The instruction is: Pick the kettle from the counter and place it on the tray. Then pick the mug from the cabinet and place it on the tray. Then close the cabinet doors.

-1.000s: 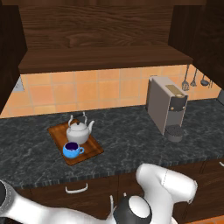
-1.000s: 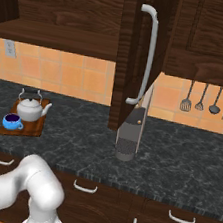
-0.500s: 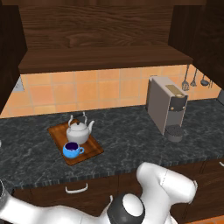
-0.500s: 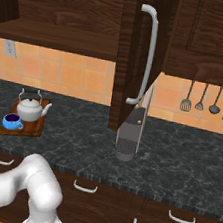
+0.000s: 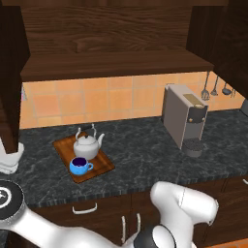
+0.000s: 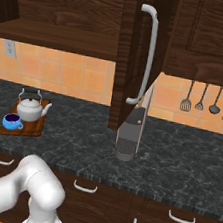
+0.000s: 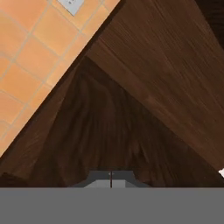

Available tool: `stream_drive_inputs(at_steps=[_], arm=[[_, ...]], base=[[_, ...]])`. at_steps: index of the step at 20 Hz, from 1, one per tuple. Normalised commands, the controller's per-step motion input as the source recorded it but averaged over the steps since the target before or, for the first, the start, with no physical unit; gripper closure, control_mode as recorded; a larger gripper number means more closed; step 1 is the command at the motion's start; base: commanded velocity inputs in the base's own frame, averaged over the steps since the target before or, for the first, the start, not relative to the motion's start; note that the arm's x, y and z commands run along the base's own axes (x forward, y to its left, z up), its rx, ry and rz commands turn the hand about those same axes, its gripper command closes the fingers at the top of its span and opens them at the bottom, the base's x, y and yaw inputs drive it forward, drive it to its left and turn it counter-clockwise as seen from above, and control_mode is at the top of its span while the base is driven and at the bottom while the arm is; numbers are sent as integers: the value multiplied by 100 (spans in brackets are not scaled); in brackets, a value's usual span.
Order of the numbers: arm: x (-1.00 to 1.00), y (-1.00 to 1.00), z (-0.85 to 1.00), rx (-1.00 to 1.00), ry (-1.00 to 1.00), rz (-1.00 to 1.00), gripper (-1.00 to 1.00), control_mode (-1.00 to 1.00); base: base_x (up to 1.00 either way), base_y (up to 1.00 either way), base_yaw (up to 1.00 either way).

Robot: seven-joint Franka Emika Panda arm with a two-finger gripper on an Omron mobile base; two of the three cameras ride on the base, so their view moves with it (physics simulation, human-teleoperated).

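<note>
The silvery kettle (image 5: 87, 145) (image 6: 31, 108) and the blue mug (image 5: 80, 166) (image 6: 12, 120) both stand on the wooden tray (image 5: 101, 164) (image 6: 36, 128) on the dark counter (image 5: 140, 155) (image 6: 77, 149). The cabinet (image 5: 111, 29) (image 6: 63, 5) above is open, its shelf (image 5: 116, 63) bare. The left door (image 5: 10, 77) and the right door (image 5: 225, 38) (image 6: 123, 60) stand out towards me. My white hand (image 5: 9, 159) is just under the left door's lower edge. In the hand view my gripper (image 7: 110, 178) is shut on nothing, close to dark wood (image 7: 131, 109).
A boxy grey coffee machine (image 5: 186, 118) (image 6: 130, 131) stands on the counter to the right. Utensils (image 6: 208, 100) hang on the orange tiled wall. The right door carries a long silver handle (image 6: 148, 53). A wall socket (image 6: 9, 46) (image 7: 72, 4) sits left of the tray.
My hand has risen up by the left door in the left base view. Kettle, mug and tray have stayed put, and the gripper has stayed shut.
</note>
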Motion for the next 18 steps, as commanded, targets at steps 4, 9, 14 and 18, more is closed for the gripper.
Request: stream_drive_inputs(at_steps=[4, 9, 14, 18], arm=[[34, -88, 76, 0, 0, 0, 100, -100], [22, -57, 100, 0, 0, 0, 100, -100], [38, -54, 100, 1, 6, 0, 100, -100], [47, -29, 77, 15, 6, 0, 100, -100]], base=[[0, 0, 0], [0, 0, 0], [0, 0, 0], [0, 0, 0]])
